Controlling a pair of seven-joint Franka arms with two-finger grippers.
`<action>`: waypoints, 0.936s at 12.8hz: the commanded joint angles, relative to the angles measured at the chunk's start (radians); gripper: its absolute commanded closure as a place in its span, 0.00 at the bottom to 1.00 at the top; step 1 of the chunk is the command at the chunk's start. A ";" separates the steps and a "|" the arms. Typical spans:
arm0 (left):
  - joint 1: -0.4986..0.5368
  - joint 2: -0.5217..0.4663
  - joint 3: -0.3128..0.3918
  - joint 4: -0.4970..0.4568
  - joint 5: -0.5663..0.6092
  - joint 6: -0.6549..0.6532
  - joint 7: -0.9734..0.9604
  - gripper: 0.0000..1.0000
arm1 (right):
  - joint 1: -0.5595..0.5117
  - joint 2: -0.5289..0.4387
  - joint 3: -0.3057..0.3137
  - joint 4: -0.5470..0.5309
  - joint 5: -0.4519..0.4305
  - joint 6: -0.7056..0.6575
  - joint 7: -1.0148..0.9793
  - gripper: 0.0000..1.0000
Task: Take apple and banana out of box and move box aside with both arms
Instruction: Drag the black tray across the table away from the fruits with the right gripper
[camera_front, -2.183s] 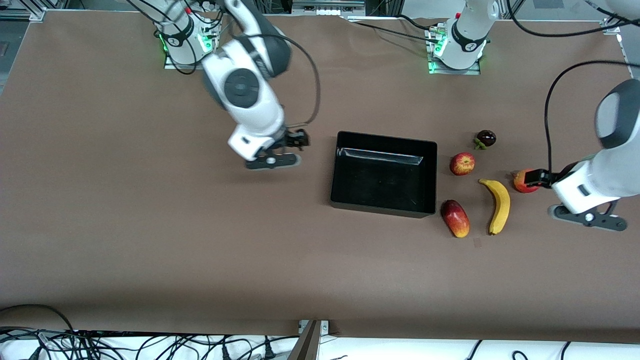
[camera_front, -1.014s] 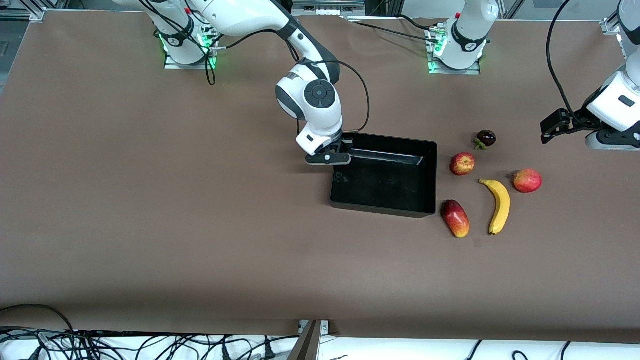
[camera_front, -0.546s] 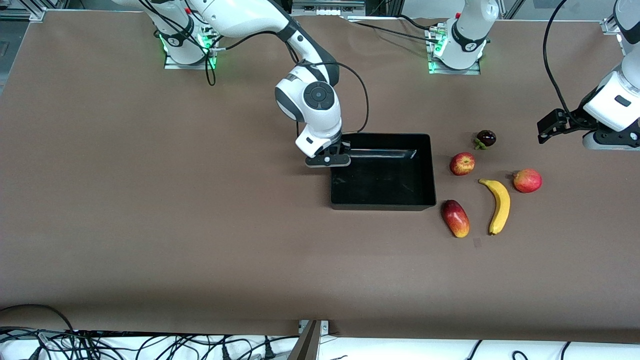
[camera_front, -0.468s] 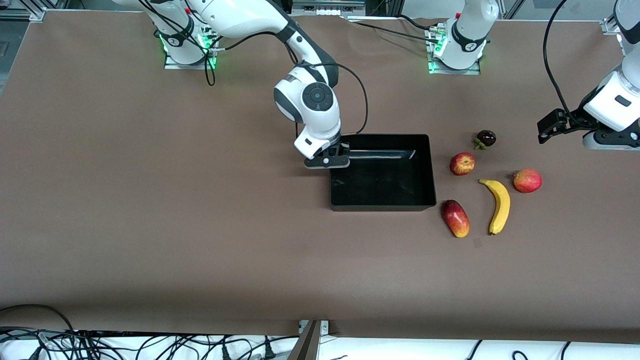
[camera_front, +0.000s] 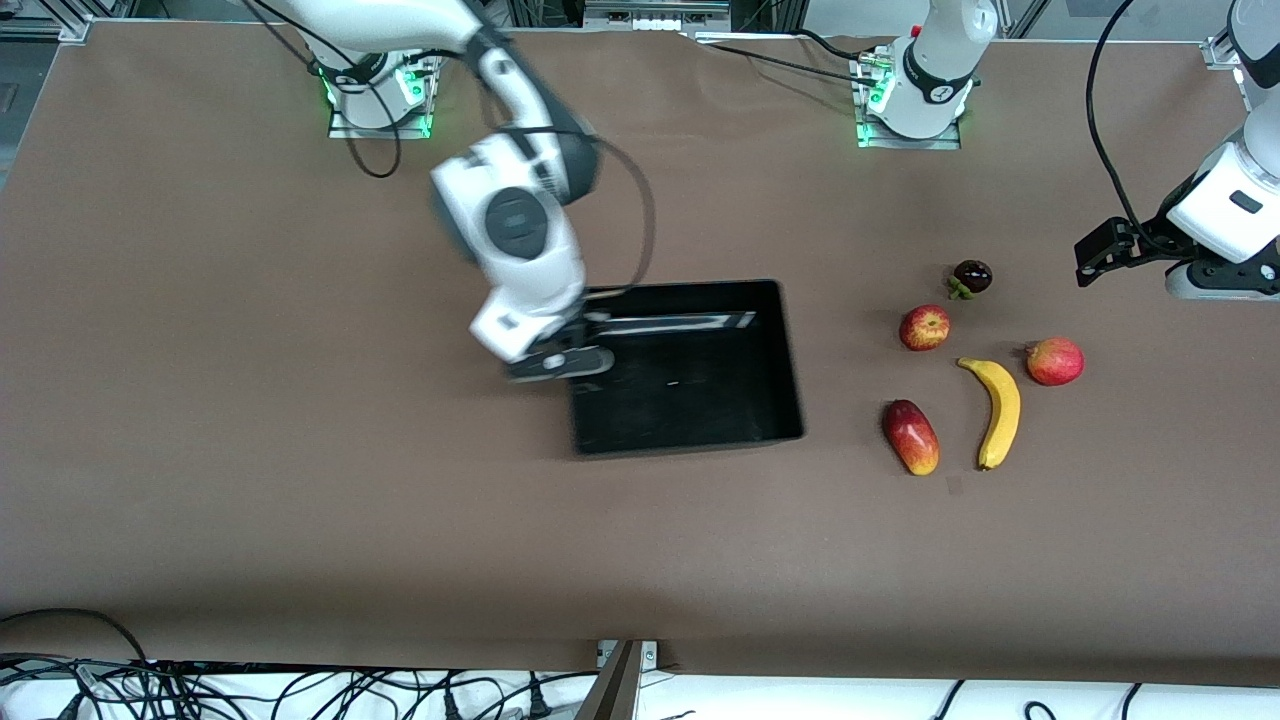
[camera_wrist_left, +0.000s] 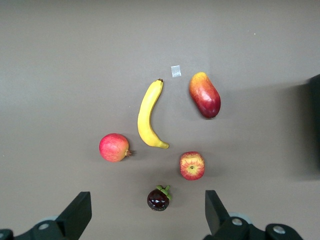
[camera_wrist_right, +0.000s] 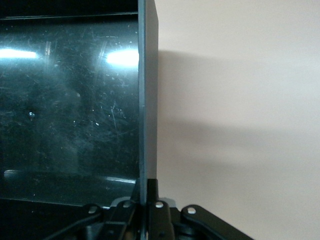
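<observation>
My right gripper (camera_front: 585, 345) pinches the box (camera_front: 690, 400) wall; my left gripper (camera_wrist_left: 145, 215), spread wide, hangs above mangosteen (camera_wrist_left: 158, 198), apple (camera_wrist_left: 192, 165) and banana (camera_wrist_left: 149, 117).

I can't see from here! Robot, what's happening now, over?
Right gripper shut on box wall. Left gripper open, over the fruits, waiting. Banana and apple on the table. Nothing blocking.

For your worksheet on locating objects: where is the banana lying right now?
In the front view, the banana lies on the table toward the left arm's end, between the mango and the round red fruit, nearer the camera than the apple.
</observation>
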 joint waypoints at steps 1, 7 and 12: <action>-0.006 -0.003 0.005 0.011 -0.015 -0.019 -0.006 0.00 | -0.149 -0.116 0.018 -0.133 0.007 -0.019 -0.199 1.00; -0.009 -0.003 0.005 0.013 -0.015 -0.019 -0.006 0.00 | -0.374 -0.283 -0.095 -0.487 0.027 0.153 -0.606 1.00; -0.011 -0.003 0.005 0.014 -0.015 -0.019 -0.006 0.00 | -0.377 -0.254 -0.319 -0.637 0.172 0.331 -0.908 1.00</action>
